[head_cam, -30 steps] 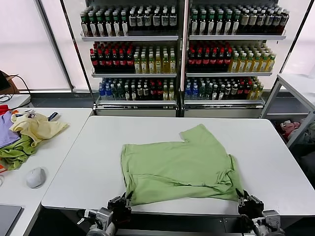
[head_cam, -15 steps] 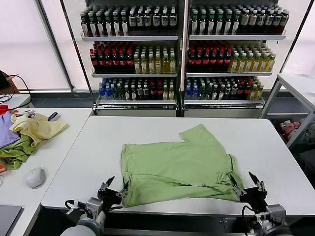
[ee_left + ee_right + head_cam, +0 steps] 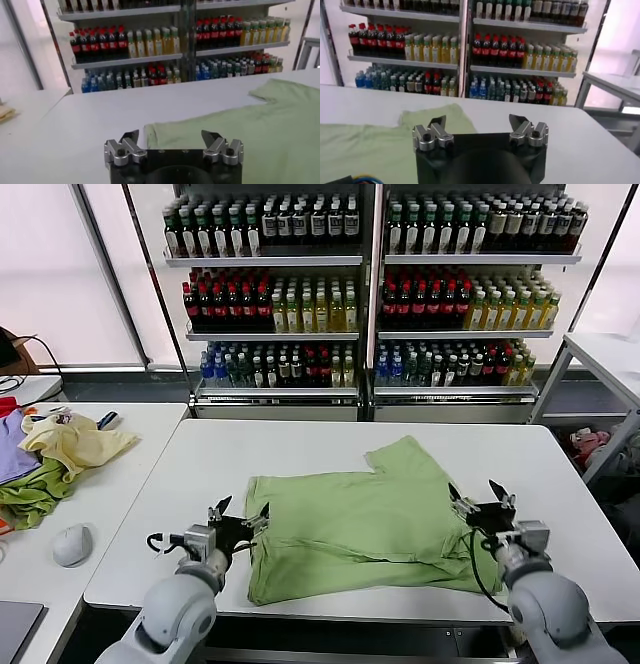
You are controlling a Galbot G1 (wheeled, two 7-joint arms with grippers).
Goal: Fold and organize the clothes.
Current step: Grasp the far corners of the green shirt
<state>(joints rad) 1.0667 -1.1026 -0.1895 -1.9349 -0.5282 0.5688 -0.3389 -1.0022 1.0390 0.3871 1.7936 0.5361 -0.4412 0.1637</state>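
We see the green shirt point(image 3: 365, 524) lying partly folded on the white worktop point(image 3: 300, 449). Our left hand point(image 3: 239, 517) hovers wide open at its left edge, holding nothing. Our right hand point(image 3: 481, 501) hovers wide open at its right edge, also empty.

Both grippers have let go of the polo shirt point(image 3: 360, 519) and spread their fingers wide. The left gripper point(image 3: 240, 515) has risen from the shirt's near hem to its left edge; the right gripper point(image 3: 481, 497) now hovers at its right edge.
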